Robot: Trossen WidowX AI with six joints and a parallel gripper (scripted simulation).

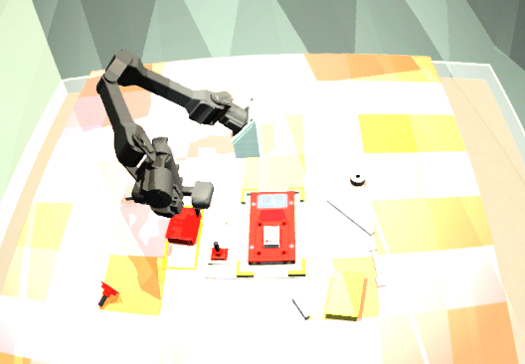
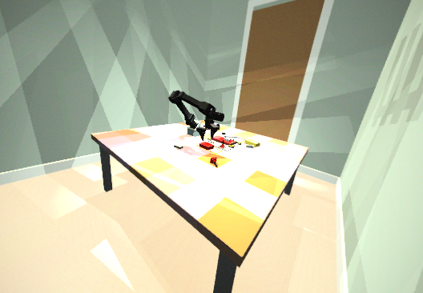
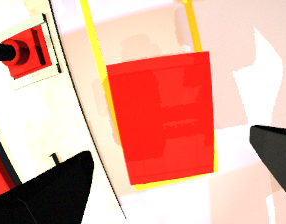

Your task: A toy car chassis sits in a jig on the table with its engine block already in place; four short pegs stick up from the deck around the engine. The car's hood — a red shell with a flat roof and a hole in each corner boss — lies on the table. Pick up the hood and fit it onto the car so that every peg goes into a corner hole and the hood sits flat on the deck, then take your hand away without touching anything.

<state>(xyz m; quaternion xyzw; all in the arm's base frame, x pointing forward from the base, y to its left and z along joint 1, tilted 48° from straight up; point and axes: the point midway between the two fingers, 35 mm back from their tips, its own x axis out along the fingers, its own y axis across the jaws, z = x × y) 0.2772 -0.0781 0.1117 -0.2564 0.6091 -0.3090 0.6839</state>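
The red hood [image 1: 184, 228] [image 2: 206, 146] [image 3: 164, 120] lies on the table, roof up, at one end of a yellow outline [image 1: 164, 259] [image 3: 86, 15]. My gripper [image 2: 207, 138] [image 3: 173, 147] is open and empty above the hood; in the wrist view its fingers stand apart on the hood's left and right. The red chassis [image 1: 272, 213] [image 2: 224, 140] sits between the jig's yellow corners [image 1: 245, 271], right of the hood in the top view. The pale engine block [image 1: 271, 237] is on its deck, with small pegs around it. The hood's corner holes cannot be made out.
A red part with a black post [image 1: 219, 254] [image 3: 31, 52] stands between hood and chassis. Another red and black part [image 1: 108, 290] [image 2: 213, 160] lies front left. A yellow block [image 1: 345, 293] [image 2: 252, 143], a thin rod [image 1: 350, 218] and a black ring [image 1: 357, 180] lie to the right.
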